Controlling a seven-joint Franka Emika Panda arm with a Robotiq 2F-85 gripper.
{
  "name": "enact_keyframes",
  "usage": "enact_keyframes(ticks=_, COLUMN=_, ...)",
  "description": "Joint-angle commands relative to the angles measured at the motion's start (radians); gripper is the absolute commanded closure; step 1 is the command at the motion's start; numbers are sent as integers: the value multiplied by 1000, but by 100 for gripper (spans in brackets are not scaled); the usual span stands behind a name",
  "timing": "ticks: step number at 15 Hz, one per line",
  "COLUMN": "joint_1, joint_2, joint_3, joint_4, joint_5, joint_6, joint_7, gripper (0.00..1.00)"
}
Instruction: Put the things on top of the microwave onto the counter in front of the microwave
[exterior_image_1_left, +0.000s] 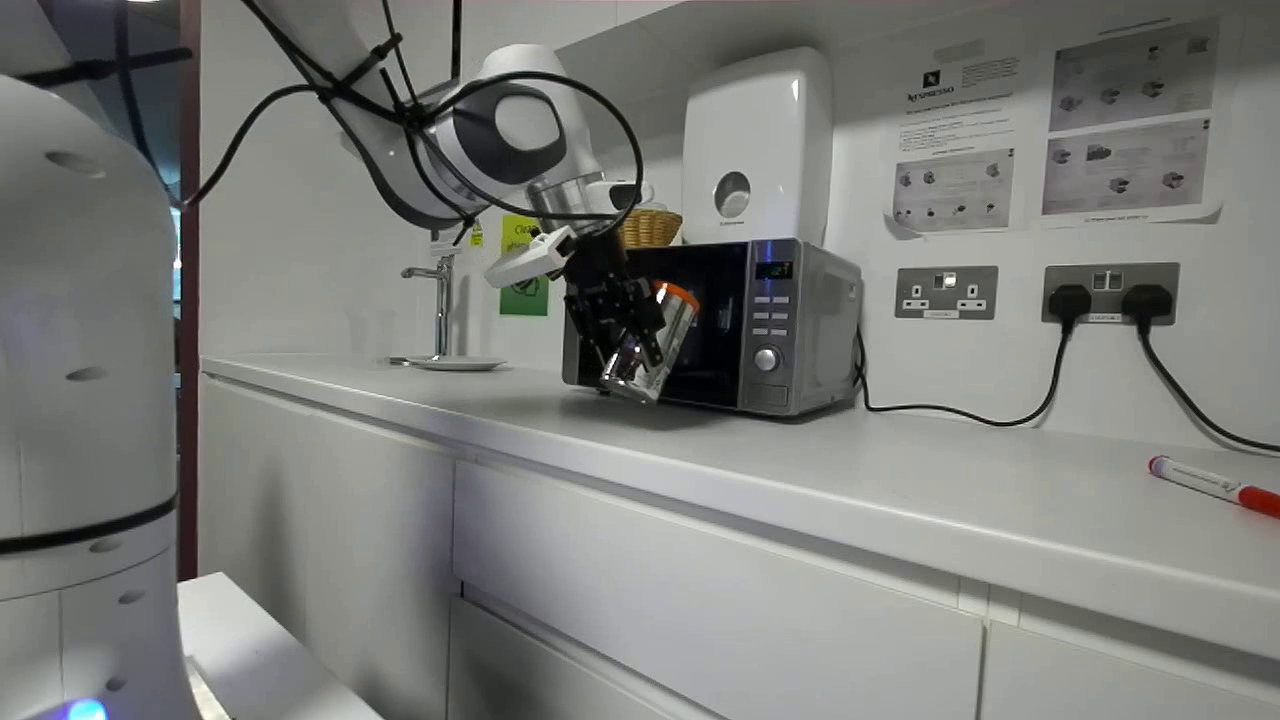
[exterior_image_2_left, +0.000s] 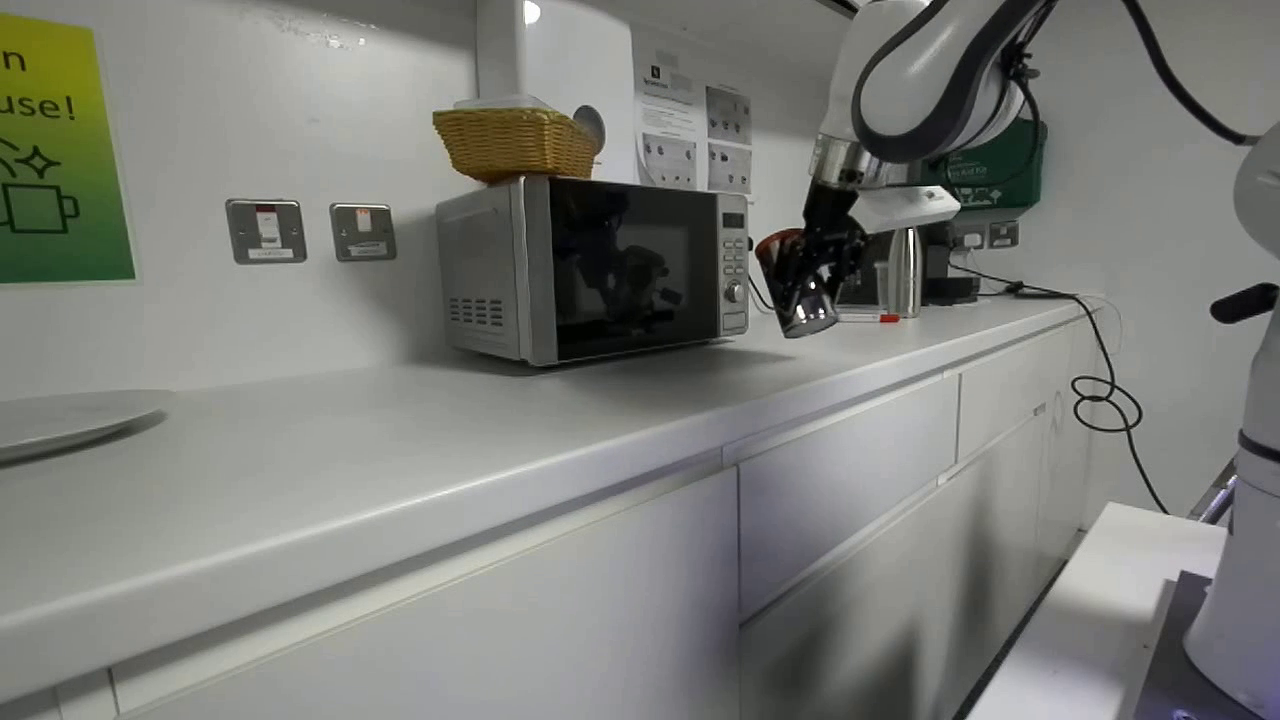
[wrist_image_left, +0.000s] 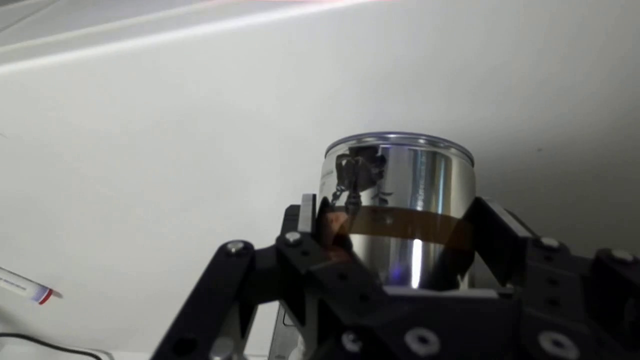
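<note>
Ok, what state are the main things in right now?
Shiny silver orange-topped can: gripped, tilted, apparently above the smooth white counter
Black fingers: closed on the can
Boxy grey microwave: door shut, display lit
Tan wicker basket: upright on the microwave
Two black plugs: plugged in
White and red marker: lying on the counter

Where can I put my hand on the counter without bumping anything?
Bare counter lies between the plate and the microwave, and between the microwave, black cord and red-tipped marker. It's crowded in front of the microwave, where the gripper holds the tilted silvery can over the counter, and by the tall silver container and black appliance.
</note>
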Motion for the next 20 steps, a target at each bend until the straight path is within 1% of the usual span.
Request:
enact_keyframes(ticks=1, joint_1=-154, joint_2=78, joint_3=142, joint_4=1, joint_5=-131, joint_6=213, joint_7=171, gripper=46)
enact_keyframes(ticks=2, joint_1=-224, joint_2=88, joint_3=199, joint_4=0, joint_5=-173, joint_6=261, joint_7=226, gripper=46)
enact_keyframes(ticks=3, joint_1=-293, joint_2=93, joint_3=248, joint_4=0, joint_5=-247, joint_6=296, joint_7=304, gripper=46)
enact_keyframes(ticks=5, joint_1=-414, joint_2=89, joint_3=343, joint_4=1, joint_5=-334, joint_6=311, joint_7=412, gripper=46)
enact_keyframes(ticks=6, joint_1=-464, joint_2=85, joint_3=383, joint_4=1, joint_5=-373, joint_6=309, joint_7=461, gripper=46)
enact_keyframes(ticks=8, joint_1=-519, joint_2=89, joint_3=434, joint_4=1, joint_5=-424, joint_6=292, joint_7=539, gripper=46)
enact_keyframes(ticks=12, joint_1=-576, joint_2=110, joint_3=509, joint_4=0, joint_5=-497, joint_6=289, joint_7=658, gripper=46)
enact_keyframes(ticks=15, joint_1=-618, joint_2=120, joint_3=569, joint_4=0, joint_5=-573, joint_6=289, joint_7=752, gripper=46)
enact_keyframes(ticks=20, joint_1=-668, joint_2=126, joint_3=626, joint_4=12, joint_5=-702, joint_6=282, joint_7=891, gripper=46)
